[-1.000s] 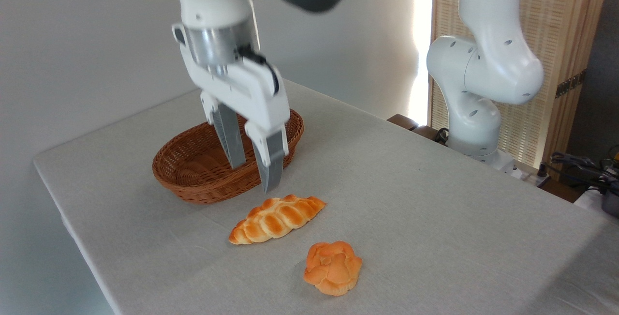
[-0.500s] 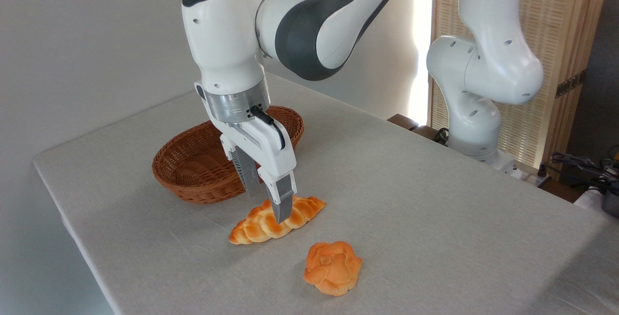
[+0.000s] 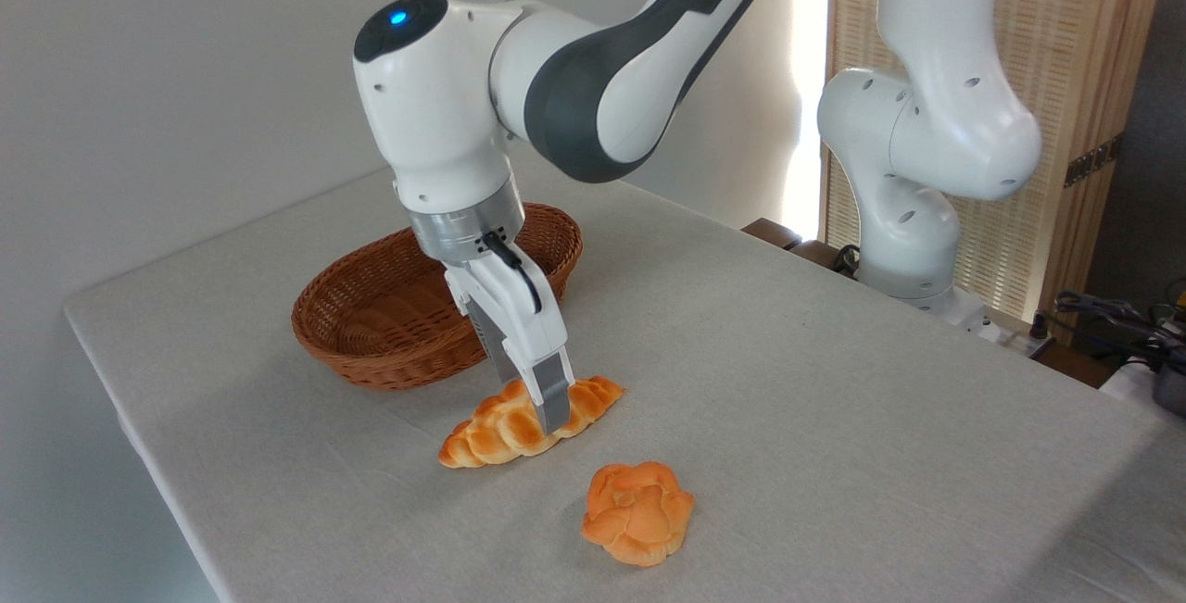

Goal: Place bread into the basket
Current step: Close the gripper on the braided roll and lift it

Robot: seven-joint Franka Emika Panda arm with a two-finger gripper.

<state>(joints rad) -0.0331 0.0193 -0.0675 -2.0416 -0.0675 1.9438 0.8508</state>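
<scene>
A long braided golden loaf (image 3: 519,422) lies flat on the bench, pointed ends slanting, just in front of a shallow oval brown wicker basket (image 3: 371,325) sitting upright and empty.

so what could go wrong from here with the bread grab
The gripper straddles the bread right of its middle, so the longer left end may sag or swing when lifted. The bread is long and the grip narrow, so it could twist or slip out on the way to the basket. The basket sits just behind the loaf, so a low lift might catch a pointed end on its rim.
</scene>
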